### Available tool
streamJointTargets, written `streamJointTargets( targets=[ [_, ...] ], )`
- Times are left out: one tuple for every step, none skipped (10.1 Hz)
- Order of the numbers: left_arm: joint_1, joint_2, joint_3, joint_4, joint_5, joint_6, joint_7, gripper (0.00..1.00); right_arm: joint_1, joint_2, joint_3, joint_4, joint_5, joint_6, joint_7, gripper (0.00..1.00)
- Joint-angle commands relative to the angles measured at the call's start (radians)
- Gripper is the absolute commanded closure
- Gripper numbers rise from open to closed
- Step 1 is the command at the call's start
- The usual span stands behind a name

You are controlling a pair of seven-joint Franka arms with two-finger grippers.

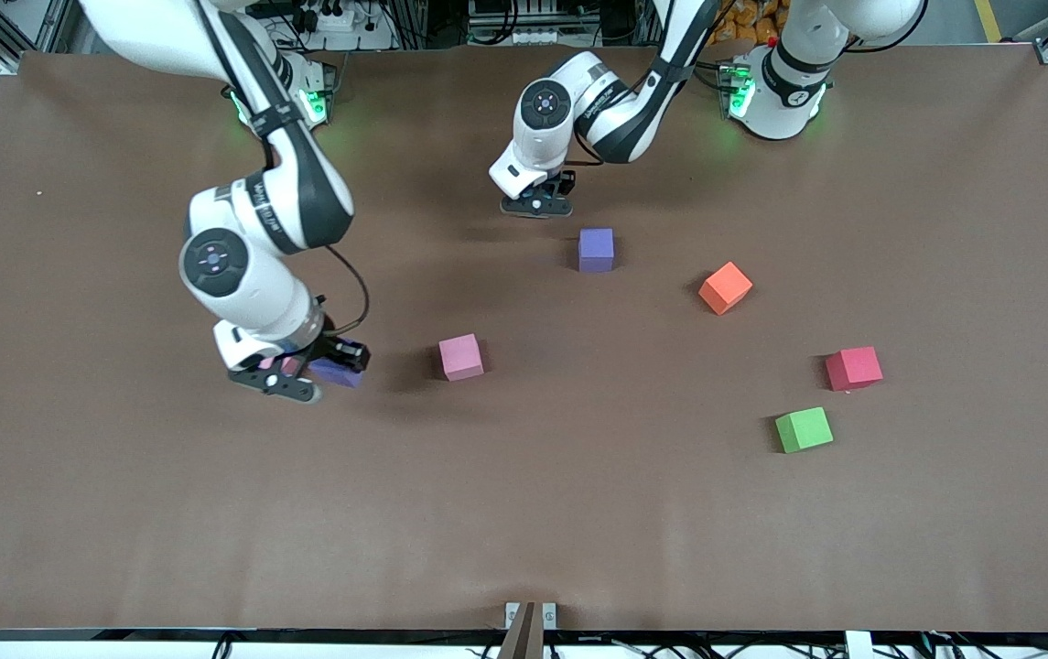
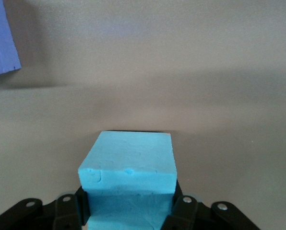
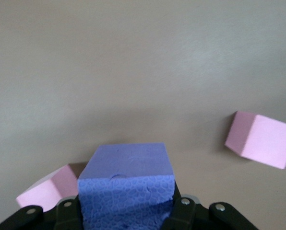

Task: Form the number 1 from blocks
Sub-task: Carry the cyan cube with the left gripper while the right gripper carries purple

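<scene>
Front view: high up, looks down at the whole bench [image 1: 524,513], facing both robots.
Left wrist view: very close, above the bench.
Right wrist view: very close; shares the pink block [image 3: 260,139] [image 1: 461,356] with front.

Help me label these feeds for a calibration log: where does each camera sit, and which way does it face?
Front: high across the table, facing the arms' bases; shows both arms, the left gripper and the right gripper.
Left wrist: on the left arm's wrist, looking down past its fingers at the gripped blue block.
Right wrist: on the right arm's wrist, looking down past its fingers at the held purple block.
Shared: front and left wrist both show the loose purple block; front and right wrist both show the pink block.
</scene>
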Motion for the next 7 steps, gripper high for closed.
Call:
streamJointTargets(
  targets=[
    [-0.011,0.012,0.009,0.015,0.017,-0.004,-0.043,0.01,0.026,-0.031,-0.009,-0.032,0.055,0.014,-0.006,0.39],
    [-0.008,0.006,0.009,0.032,0.019,-0.007,-0.149,0.0,0.034,-0.031,-0.01,-0.032,0.06,0.014,-0.006,0.39],
    [0.008,-0.009,0.013,0.052,0.02,-0.053,-0.193,0.0,0.045,-0.029,-0.01,-0.032,0.06,0.014,-0.006,0.39],
    [0.039,-0.035,0.015,0.087,0.022,-0.139,-0.196,0.0,0.057,-0.028,-0.009,-0.032,0.06,0.014,-0.006,0.39],
    [0.073,-0.063,0.019,0.116,0.037,-0.212,-0.196,0.0,0.077,-0.025,-0.009,-0.032,0.066,0.015,-0.006,0.39],
    [0.126,-0.092,0.016,0.13,0.083,-0.275,-0.196,0.0,0.104,-0.023,-0.009,-0.032,0.09,0.015,-0.006,0.39],
    [0.157,-0.116,0.019,0.13,0.118,-0.322,-0.189,0.0,0.143,-0.023,-0.009,-0.032,0.115,0.02,-0.005,0.39]
  ],
)
